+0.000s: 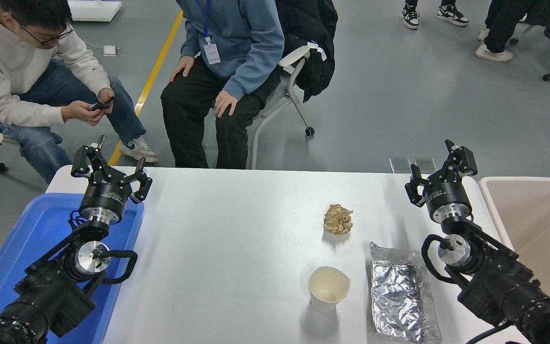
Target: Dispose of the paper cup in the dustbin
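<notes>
A: Upright on the white bench [237,248], near the front edge: cup [328,288], mouth up, rim slightly squashed. Just to its right, foil bag [401,292] lying flat; farther back, paper ball [338,219], apart from both.

B: And the bin [533,229]?

A: At the right edge of the bench, rim thick and pale, inside seemingly bare. Well apart from the cup, with the foil bag between.

B: State of the right end effector [439,174]?

A: Raised above the far right corner, fingers spread, nothing held. Nowhere near the cup yet. Left end effector [110,169] likewise spread and holding nothing, parked over the blue tray [26,248].

B: Step in hand, then?

A: Probably the reach toward the cup; grasp not yet begun.

B: Best done how?

A: Approach from above or from the left of the cup, clear of the foil bag. Fingers on opposite sides of the wall, below the rim. Gentle closure: thin paper, likely to buckle or tip under a hard or off-centre squeeze. Lift straight up before any travel right, high enough to pass over bag and bin rim. Release only once fully over the opening.
</notes>
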